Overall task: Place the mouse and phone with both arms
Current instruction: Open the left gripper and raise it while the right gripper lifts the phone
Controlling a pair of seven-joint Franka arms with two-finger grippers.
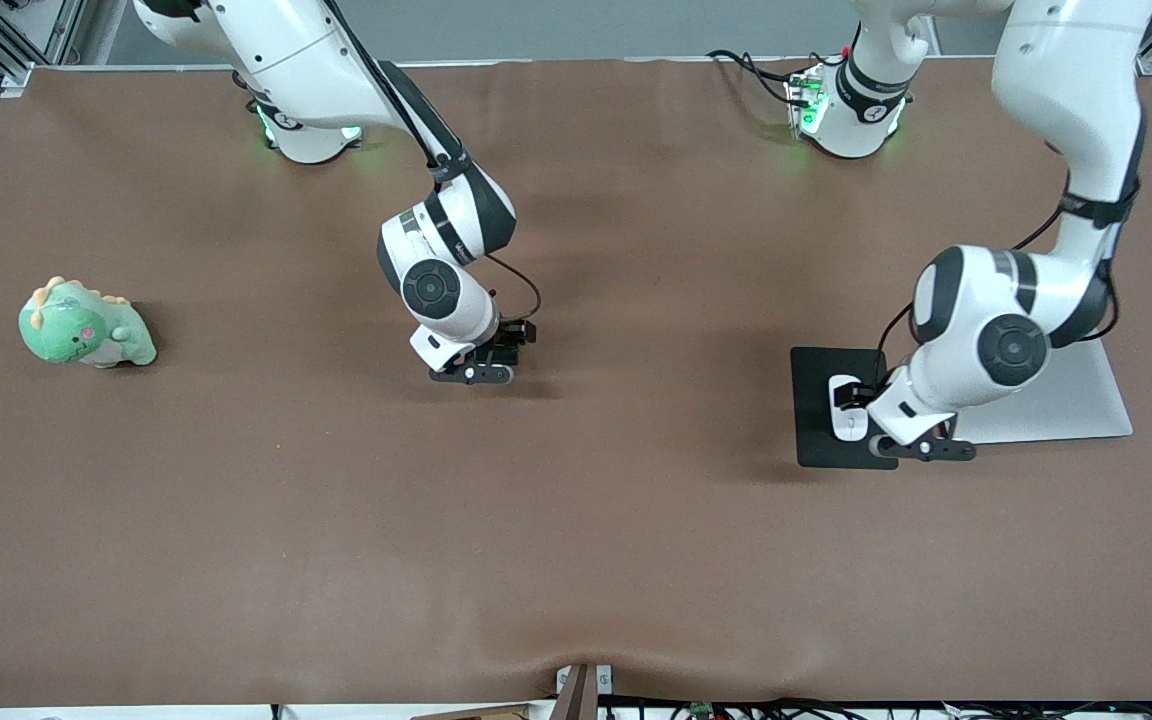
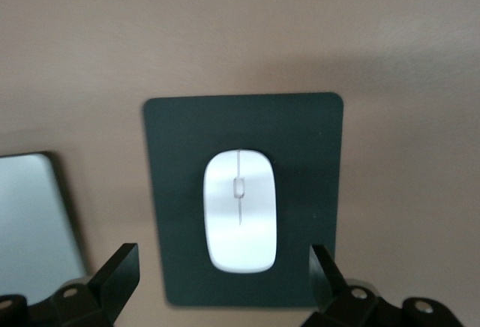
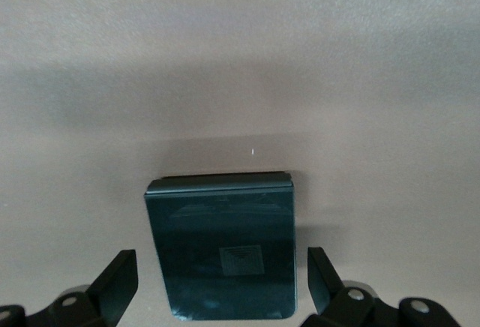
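Across the whole front view lies the table (image 1: 236, 520), covered in brown cloth. At its left-arm end rests a silver laptop (image 1: 1086, 400), and just beside it, toward the table's middle, a black pad (image 1: 816, 420). Near the right-arm end of the table sits a green plush dinosaur (image 1: 84, 325), well apart from everything else.

Both arms reach down over the table. The left gripper (image 2: 225, 274) hangs over the pad; its fingers (image 2: 120, 271) are spread wide, one on each side of the mouse (image 2: 240, 211), and grasp nothing. The mouse lies flat on the pad, inside its edges, with its grey line along the pad's long axis.

The right gripper (image 3: 221, 274) hangs over the middle of the table. Its fingers (image 3: 120, 274) are likewise spread wide and empty, flanking the phone (image 3: 221, 248) without touching it. The phone lies flat on the bare cloth, directly under that gripper, and is hidden by the arm in the front view.
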